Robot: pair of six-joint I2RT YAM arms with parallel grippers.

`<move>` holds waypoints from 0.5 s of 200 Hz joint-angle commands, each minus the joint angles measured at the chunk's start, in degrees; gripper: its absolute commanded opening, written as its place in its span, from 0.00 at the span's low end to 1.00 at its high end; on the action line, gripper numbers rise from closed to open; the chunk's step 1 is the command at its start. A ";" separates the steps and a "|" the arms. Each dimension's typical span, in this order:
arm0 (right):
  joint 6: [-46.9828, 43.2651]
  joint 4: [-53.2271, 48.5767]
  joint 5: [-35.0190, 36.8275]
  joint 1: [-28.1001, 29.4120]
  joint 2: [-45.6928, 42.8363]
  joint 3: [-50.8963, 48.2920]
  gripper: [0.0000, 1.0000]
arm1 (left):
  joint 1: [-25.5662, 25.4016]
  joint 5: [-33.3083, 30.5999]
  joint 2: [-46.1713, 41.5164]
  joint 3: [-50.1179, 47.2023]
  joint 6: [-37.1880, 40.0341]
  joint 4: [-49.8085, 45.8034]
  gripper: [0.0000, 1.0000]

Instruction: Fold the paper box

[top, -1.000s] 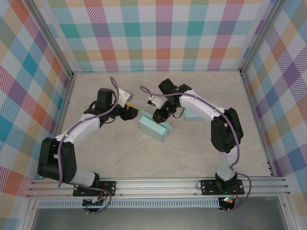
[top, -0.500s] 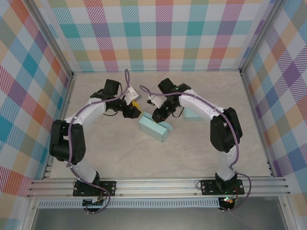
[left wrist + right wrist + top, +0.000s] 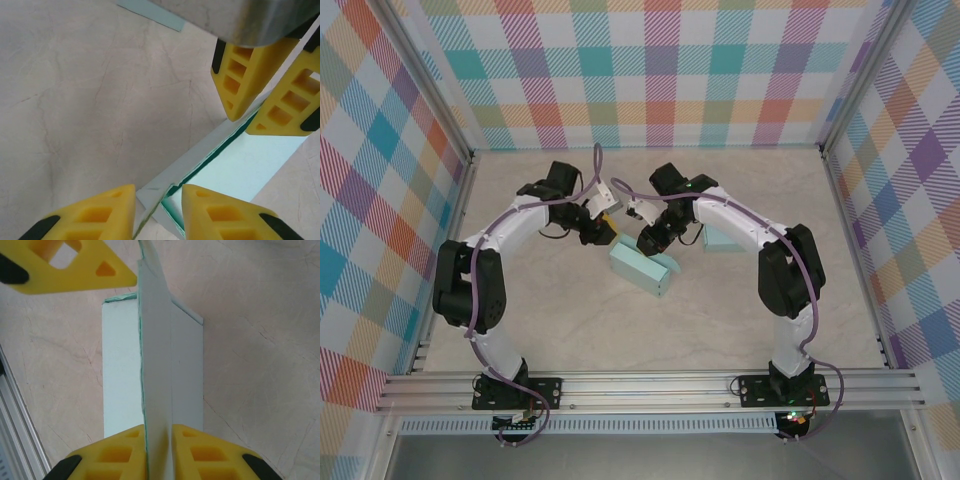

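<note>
Centrally, the paper box point(image 3: 645, 272) was recorded lying on the desk point(image 3: 620, 340), between the two arms. Its long axis was noted as diagonal in the overhead view. One short end pointed far-left toward the left arm, and the other pointed near-right toward the right arm's base. A closed, flat side faced up, and one long panel point(image 3: 157, 365) was raised on edge along the far side.

The right pincer point(image 3: 645, 240) was placed over that far side, toward the far-left half of the box. In the right wrist view its yellow fingers point(image 3: 210, 455) were pressed against both faces of the raised panel, with no gap visible, so the panel was gripped. From there the panel ran straight away from the pincer, with the box's closed upper face lying to its left.

The left pincer point(image 3: 605, 225) was positioned at the far-left end of the box, close to the right pincer. In the left wrist view its jaws were seen only narrowly apart, with the corner point(image 3: 152, 192) of the box lying in the gap. Contact of either finger with the paper could not be told. The box stretched away from this pincer toward the upper right of that view.

A second pale teal piece point(image 3: 722, 240) was noted flat on the desk beside the right arm, apart from the box.
</note>
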 commanded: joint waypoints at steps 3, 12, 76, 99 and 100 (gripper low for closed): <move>0.20 0.00 -0.94 -0.08 0.52 1.33 0.19 | -1.68 -0.90 0.99 2.29 1.27 -2.83 0.25; 0.27 0.07 -0.66 -0.08 0.41 1.24 0.19 | -1.92 -1.22 1.04 2.44 1.35 -3.38 0.21; 4.35 1.85 4.84 -0.04 -1.29 -0.19 0.20 | -3.13 -4.81 -2.39 -0.39 -1.59 -1.80 0.00; 7.28 3.29 7.73 -0.34 -3.46 -2.09 0.24 | -3.78 -6.35 -5.35 -2.95 -2.98 0.44 0.00; 7.40 3.33 7.79 -0.41 -3.55 -2.18 0.24 | -3.80 -6.45 -5.50 -3.09 -3.01 0.53 0.00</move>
